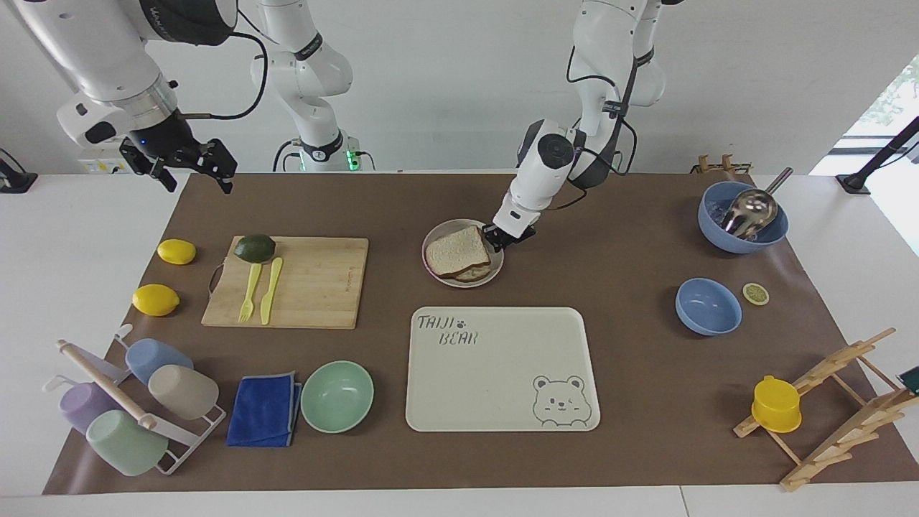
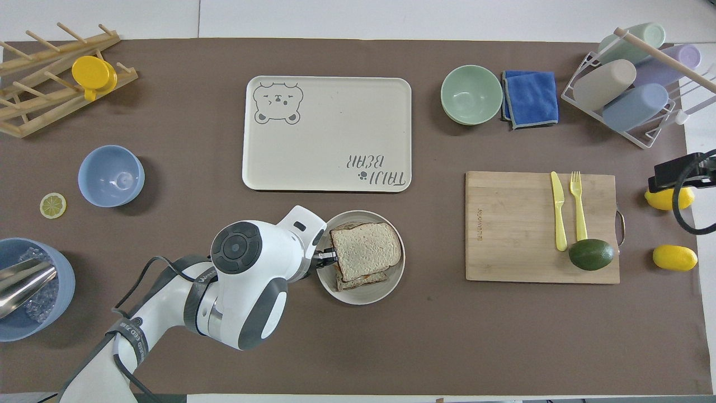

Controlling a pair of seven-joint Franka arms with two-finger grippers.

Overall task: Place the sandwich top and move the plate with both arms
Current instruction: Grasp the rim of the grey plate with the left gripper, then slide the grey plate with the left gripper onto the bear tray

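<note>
A white table (image 1: 445, 502) covered by a brown mat (image 1: 632, 402) is shown before a plain white wall (image 1: 445, 86); daylight enters at a window (image 1: 890, 100).

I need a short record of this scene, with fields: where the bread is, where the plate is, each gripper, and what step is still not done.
sandwich top: lying on the lower slice, on the plate
plate: on the brown mat, nearer to the robots than the bear tray
left gripper: shut on the plate's rim, at the side toward the left arm's end
right gripper: open, raised near the mat's corner at the right arm's end, holding nothing
not yet done: left gripper carrying the plate
</note>
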